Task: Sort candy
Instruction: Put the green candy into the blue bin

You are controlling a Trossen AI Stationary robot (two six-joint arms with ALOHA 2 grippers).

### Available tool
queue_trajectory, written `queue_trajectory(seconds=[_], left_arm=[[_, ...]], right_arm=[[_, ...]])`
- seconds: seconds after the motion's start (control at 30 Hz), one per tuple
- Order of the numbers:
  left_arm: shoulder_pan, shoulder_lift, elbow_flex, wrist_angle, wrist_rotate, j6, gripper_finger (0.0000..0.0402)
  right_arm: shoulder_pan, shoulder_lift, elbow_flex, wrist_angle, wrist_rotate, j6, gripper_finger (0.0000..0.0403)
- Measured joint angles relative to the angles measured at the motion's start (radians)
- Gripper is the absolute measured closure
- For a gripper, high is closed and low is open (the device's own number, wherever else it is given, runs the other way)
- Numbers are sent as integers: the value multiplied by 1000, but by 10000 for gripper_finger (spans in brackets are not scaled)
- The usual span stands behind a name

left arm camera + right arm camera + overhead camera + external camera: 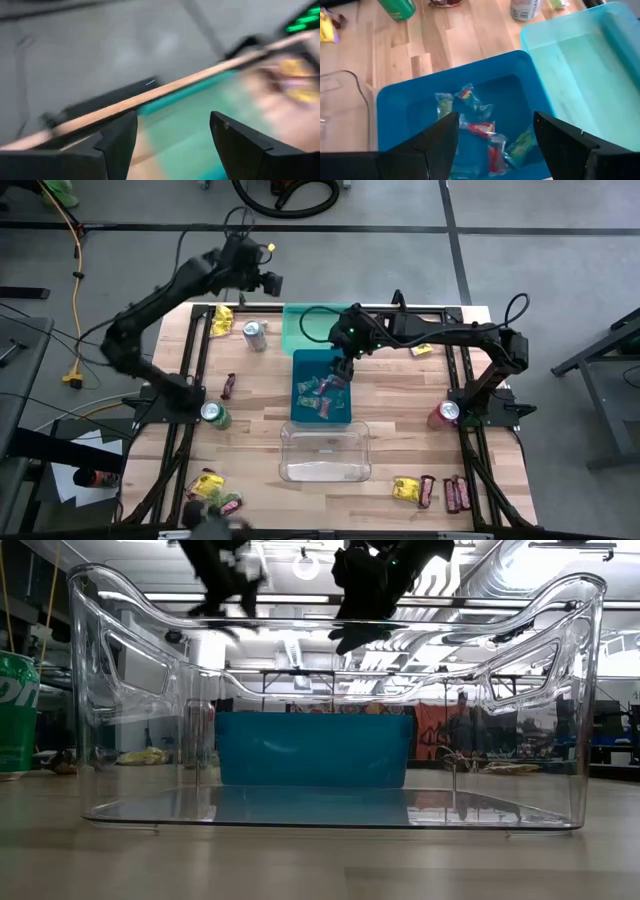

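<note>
Candy (482,128) lies loose in the blue bin (395,100) directly beneath the right claw (495,145), which hangs spread and empty. Left claw (172,145), also spread, is farther off, past the green bin (305,330).

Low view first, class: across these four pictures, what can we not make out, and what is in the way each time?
- Low view: the sweets inside the blue bin are hidden by its wall, seen through the clear bin.
- Left wrist view: motion blur smears everything beyond the left pincer, so the yellow shapes cannot be identified.
- High view: wrappers in the blue bin are too small to read.
- Right wrist view: the green can and silver can are cut off by the edge.
</note>
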Motion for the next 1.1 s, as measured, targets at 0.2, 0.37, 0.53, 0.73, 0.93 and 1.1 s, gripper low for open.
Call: queue_trajectory(seconds=[0.2,0.37,0.53,0.73,0.93,1.1], left_arm=[[176,198,-5,-115,123,-72,170],[245,326,-6,-138,255,-84,171],[253,403,-6,-139,298,-97,171],[231,479,-5,-137,345,-89,171],[222,536,-5,-139,336,-117,171],[219,552,-5,-160,290,-122,171]], right_arm=[[8,0,0,-6,-44,85,151],[36,0,0,-6,-56,119,151],[62,0,0,-6,-10,118,151],[65,0,0,-6,21,124,151],[69,0,0,-6,23,126,151],[69,0,0,-5,23,149,151]])
